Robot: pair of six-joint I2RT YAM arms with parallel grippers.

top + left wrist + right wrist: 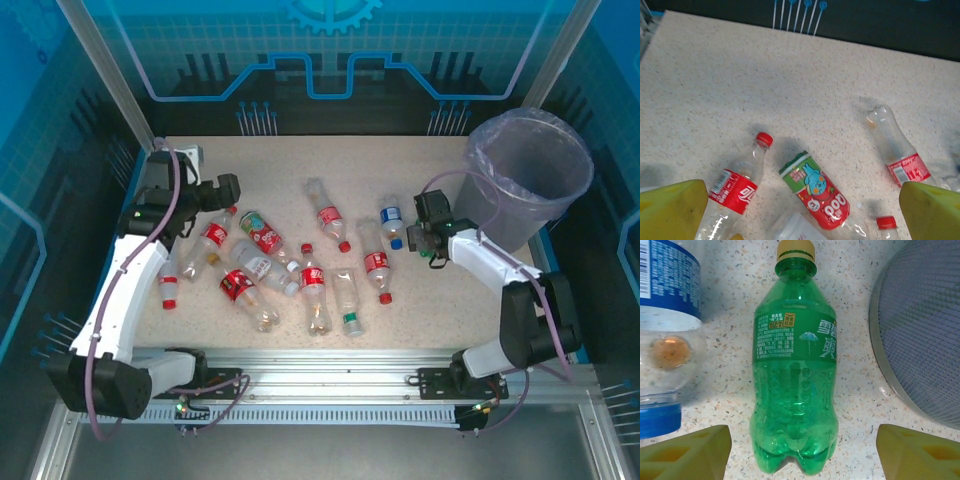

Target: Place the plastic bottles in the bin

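The left arm (130, 270) rises from its base at the near left, runs up along the left side of the table (300, 160) and bends inward at the wrist. This puts the left gripper (228, 192) above the leftmost bottles (290, 265). Its yellow fingers (672, 210) stand wide apart and hold nothing.

Below them lies a red-label bottle (735, 192) with a red cap and white Chinese script. Next to it is a cartoon bottle (815, 192), whose green-and-red label shows a blue figure and rounded white marks. Further right, a barcode bottle (905, 169) has a red label with print too small to read. All the bottles lie loose on the table, outside the bin.

The right arm (530, 310) folds its elbow out to the right and reaches inward to the right gripper (425, 240), which sits low near the bin's foot. Its fingers (687, 452) stand either side of the base of the green bottle (795, 390), with a gap on both sides, so it is open and not gripping. That bottle has a yellow cap, and its label reads 雪碧 in white beside a small umbrella. A blue-label bottle (670, 285) to its left shows a barcode. The bin (925, 330) stands just right of the green bottle.
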